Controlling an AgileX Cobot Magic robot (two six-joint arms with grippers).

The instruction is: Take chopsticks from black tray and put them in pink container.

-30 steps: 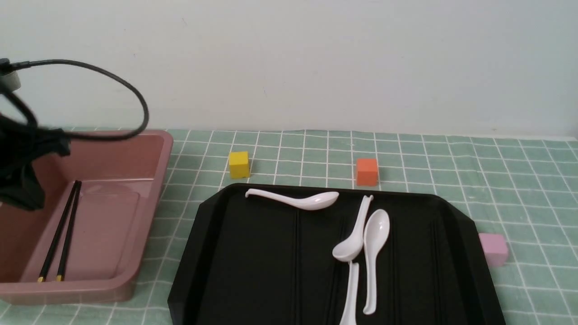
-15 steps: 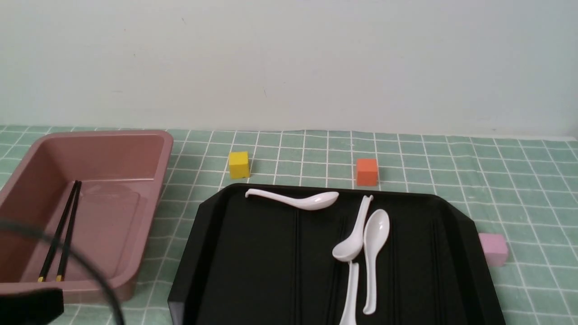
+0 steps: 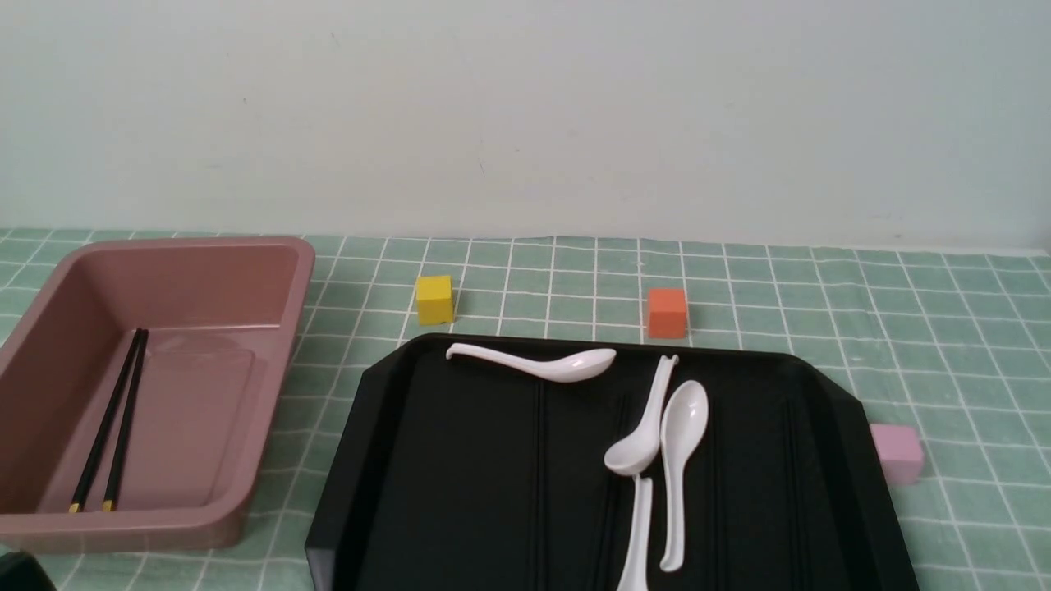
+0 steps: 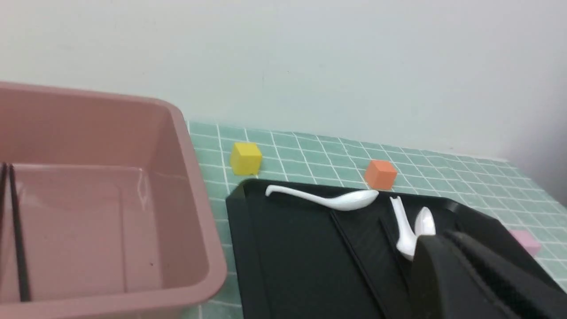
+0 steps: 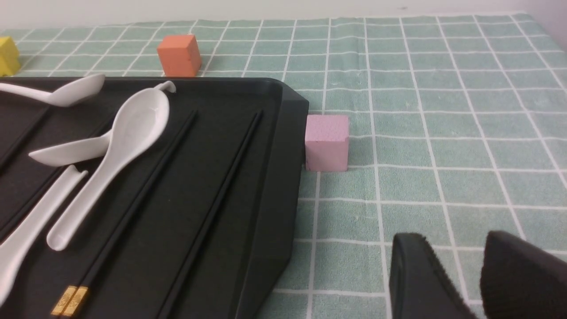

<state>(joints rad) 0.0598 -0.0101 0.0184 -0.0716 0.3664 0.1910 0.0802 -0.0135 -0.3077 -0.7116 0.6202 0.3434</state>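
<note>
One pair of black chopsticks (image 3: 115, 423) with gold ends lies along the left side of the pink container's floor (image 4: 15, 230). The pink container (image 3: 279, 369) stands at the table's left. A second pair of chopsticks (image 5: 138, 199) rests in a groove of the black tray (image 3: 460, 476), beside the spoons. My left gripper (image 4: 445, 241) hovers shut and empty in front of the pink container. Only a dark corner of that arm (image 3: 16, 574) shows in the front view. My right gripper (image 5: 452, 248) is open over the cloth, to the right of the tray (image 5: 274, 177).
Several white spoons (image 3: 677, 460) lie on the tray. A yellow cube (image 3: 433, 299) and an orange cube (image 3: 667, 312) stand behind it. A pale-pink cube (image 3: 897, 451) sits against its right edge. A green checked cloth (image 3: 944, 345) covers the table.
My left arm and its cable pulled back from over the pink container toward the near edge and almost out of the front view. The chopsticks stayed in the tub.
</note>
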